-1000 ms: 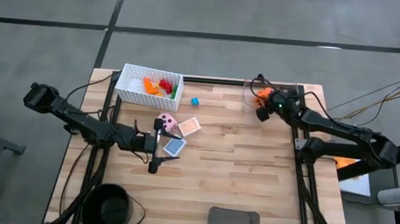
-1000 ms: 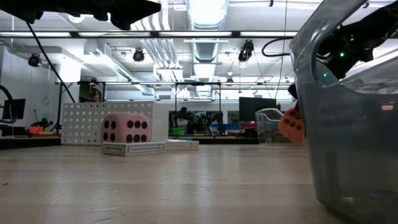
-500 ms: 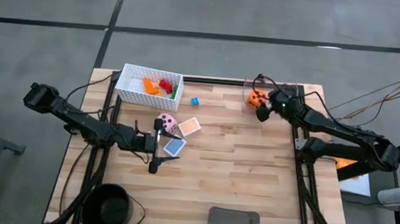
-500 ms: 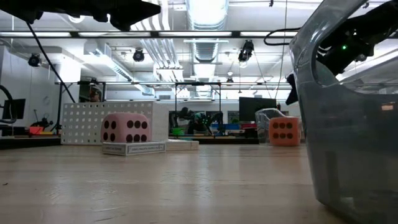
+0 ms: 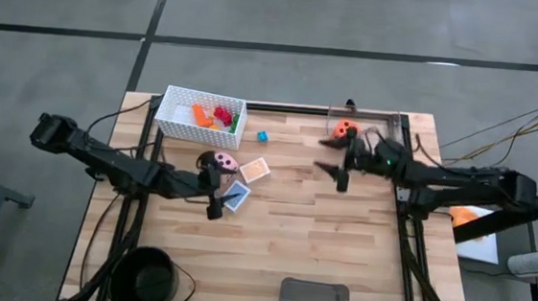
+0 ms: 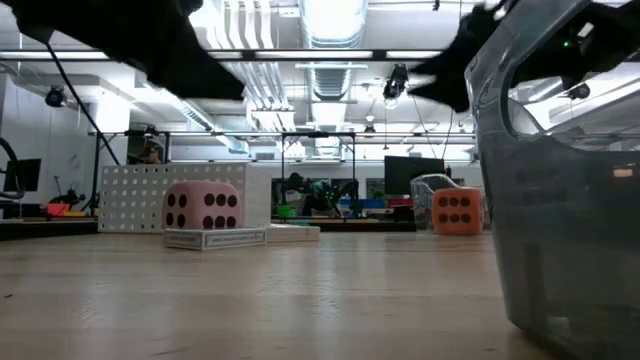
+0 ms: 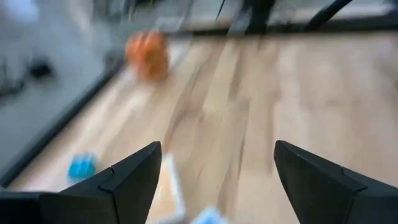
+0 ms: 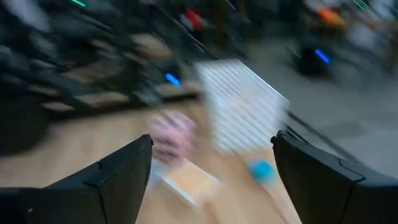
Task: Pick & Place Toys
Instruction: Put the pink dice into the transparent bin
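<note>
An orange die (image 5: 345,130) sits in a clear bin at the far right, also in the low view (image 6: 456,211). My right gripper (image 5: 335,174) hangs open in the air just near of it, pointing toward the table's left. A pink die (image 5: 223,162), a peach card (image 5: 255,170) and a blue card (image 5: 236,196) lie left of centre. My left gripper (image 5: 218,193) hovers open at the blue card's left edge, with nothing between its fingers (image 7: 124,183). A teal brick (image 5: 261,136) lies near the white basket (image 5: 178,113), which holds several bricks.
A grey tray (image 5: 315,298) stands at the near edge and fills the right of the low view (image 6: 560,200). A black round tub (image 5: 148,276) sits at the near left corner. Bare wood lies between the cards and my right gripper.
My right gripper has opened and let go of the orange die, which now sits in the clear bin. The gripper has then swung up and toward the table's near left, tipping from pointing down to level. My left gripper has rolled and tipped downward by the blue card.
</note>
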Tool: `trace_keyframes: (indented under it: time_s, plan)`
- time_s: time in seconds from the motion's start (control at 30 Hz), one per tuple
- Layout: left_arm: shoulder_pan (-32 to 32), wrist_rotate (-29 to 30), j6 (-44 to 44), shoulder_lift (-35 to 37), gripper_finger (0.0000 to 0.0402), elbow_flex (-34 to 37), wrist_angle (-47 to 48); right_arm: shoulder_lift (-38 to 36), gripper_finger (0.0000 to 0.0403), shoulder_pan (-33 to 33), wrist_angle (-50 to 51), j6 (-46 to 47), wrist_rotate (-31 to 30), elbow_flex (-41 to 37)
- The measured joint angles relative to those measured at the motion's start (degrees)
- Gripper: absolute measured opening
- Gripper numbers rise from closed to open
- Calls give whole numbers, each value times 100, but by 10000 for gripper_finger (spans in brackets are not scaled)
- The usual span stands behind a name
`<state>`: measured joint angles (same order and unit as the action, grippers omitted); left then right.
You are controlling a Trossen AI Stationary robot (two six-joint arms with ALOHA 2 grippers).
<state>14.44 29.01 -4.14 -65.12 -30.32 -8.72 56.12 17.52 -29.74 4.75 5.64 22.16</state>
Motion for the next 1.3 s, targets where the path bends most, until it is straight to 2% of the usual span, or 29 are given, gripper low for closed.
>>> trace_keyframes:
  time_s: [0.13,0.3,0.4,0.57,0.77,1.03,1.3]
  plan:
    - [-242,25,-750,-67,312,-275,1223,366,327,-858,-1219,-175,-290,-286]
    - [-372,20,-836,-322,312,-384,1447,842,327,-1474,-1247,-457,-915,-300]
    - [-382,54,-969,-569,312,-627,2066,1071,327,-1578,-1241,-457,-946,-300]
    - [-383,455,-1429,-1145,312,-1260,3493,1370,327,-1604,-1238,-527,-953,-302]
    - [-383,451,-1542,-1982,312,-1967,4430,1536,327,-1606,-1228,-603,-952,-302]
    - [-454,553,-1585,-2951,312,-2373,4780,1631,327,-1684,-1226,-603,-933,-302]
    - [-481,598,-1737,-3023,312,-2361,4799,1633,327,-1835,-1225,-603,-928,-302]
